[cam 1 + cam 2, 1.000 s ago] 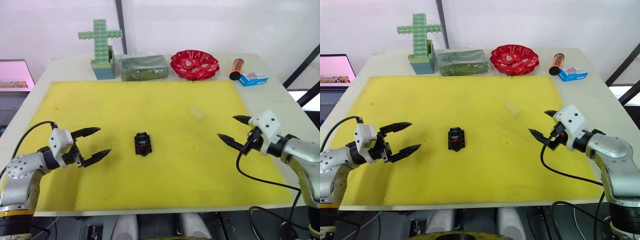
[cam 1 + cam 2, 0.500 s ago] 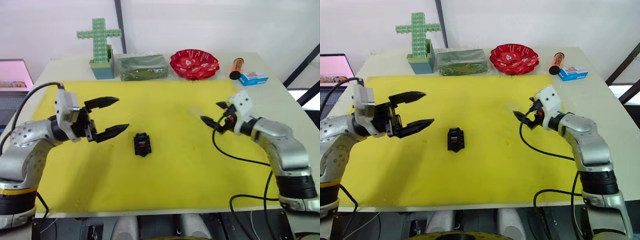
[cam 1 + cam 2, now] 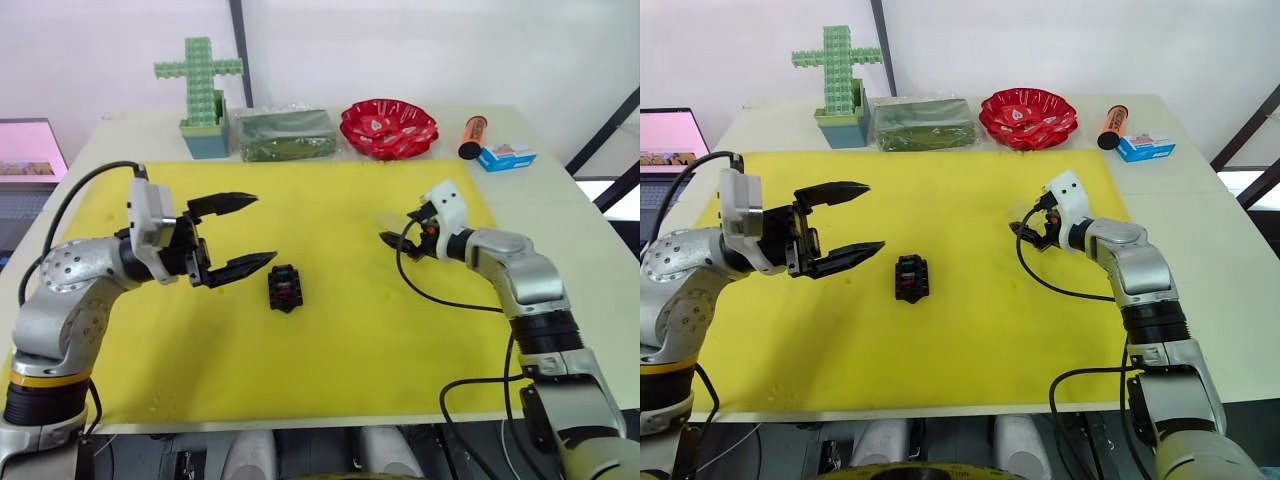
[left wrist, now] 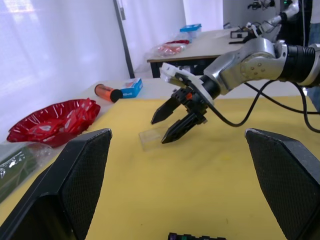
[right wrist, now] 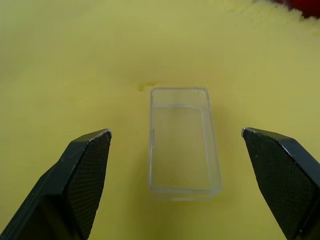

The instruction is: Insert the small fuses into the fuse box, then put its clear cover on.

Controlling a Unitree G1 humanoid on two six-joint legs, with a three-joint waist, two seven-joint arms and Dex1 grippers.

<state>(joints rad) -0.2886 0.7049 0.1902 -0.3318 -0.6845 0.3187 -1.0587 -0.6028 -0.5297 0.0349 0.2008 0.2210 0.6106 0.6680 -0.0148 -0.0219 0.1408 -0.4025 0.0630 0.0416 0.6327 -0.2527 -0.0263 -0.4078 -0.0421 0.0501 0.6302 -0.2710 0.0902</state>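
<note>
Fuse box (image 3: pixel 286 288), black with small coloured fuses (image 3: pixel 285 286) showing in its top, sits near the middle of the yellow mat (image 3: pixel 330 350) that covers most of the desk (image 3: pixel 560 200). Just left of it hovers the left hand (image 3: pixel 232 237), its two black fingers spread wide, tips pointing toward the box but apart from it. To the right and a little further back, the clear cover (image 5: pixel 183 143) lies flat on the mat, open side up, well apart from the box. The right hand (image 3: pixel 398 226) hangs over the cover with its fingers spread, one on each side of it; in the right wrist view neither finger touches the lid. Along the back edge of the desk, from left to right, stand a green cross of blocks (image 3: pixel 200 75) in a teal holder, a clear bag of green stuff (image 3: pixel 284 134), a red dish (image 3: pixel 389 128), an orange tube (image 3: pixel 472 137) and a blue-and-white carton (image 3: pixel 506 156). A laptop (image 3: pixel 28 150) shows off the desk's left side.
</note>
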